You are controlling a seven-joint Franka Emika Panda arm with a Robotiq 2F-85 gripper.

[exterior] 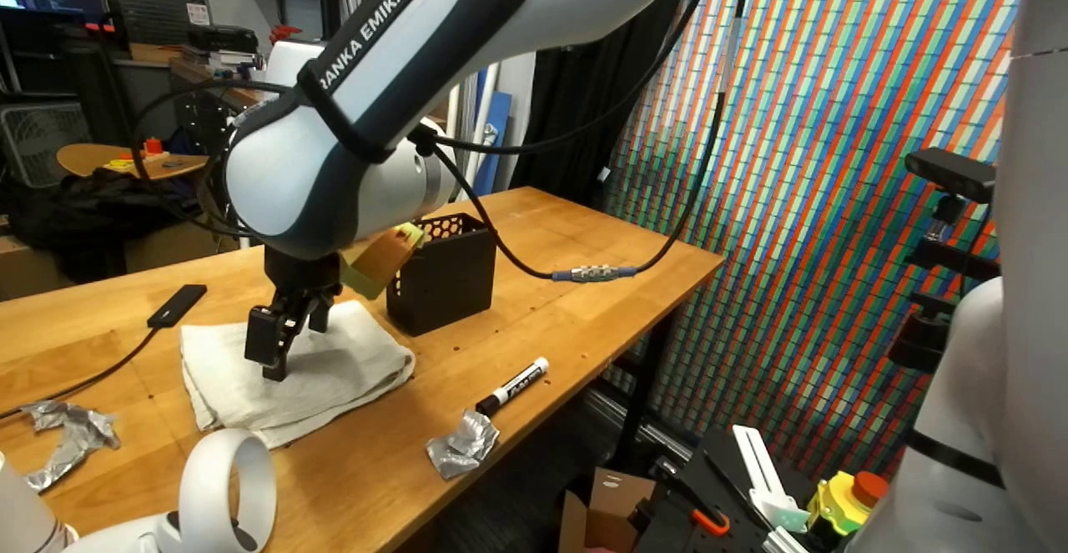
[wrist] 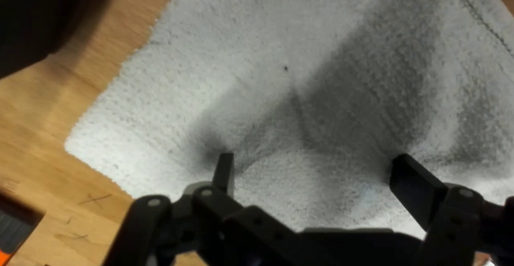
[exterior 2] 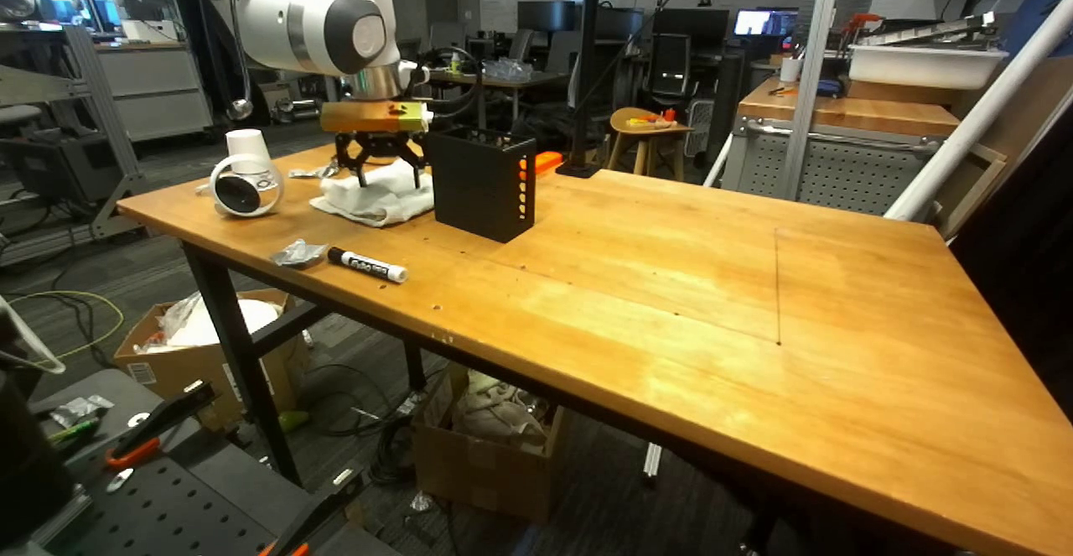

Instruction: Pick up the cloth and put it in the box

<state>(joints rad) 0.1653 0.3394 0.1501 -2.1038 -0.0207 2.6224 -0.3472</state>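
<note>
We seem ready to grab the folded white cloth (exterior: pixel 325 379) beside the tall black box (exterior: pixel 448 279). Our black fingers (wrist: pixel 417 189), apart, should pinch next.

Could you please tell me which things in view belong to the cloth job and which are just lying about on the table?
For the job:
folded white cloth
black box
gripper, open over the cloth

Just lying about:
marker
crumpled foil near the marker
second foil piece
white ringed controller
small black device with a cable
</note>
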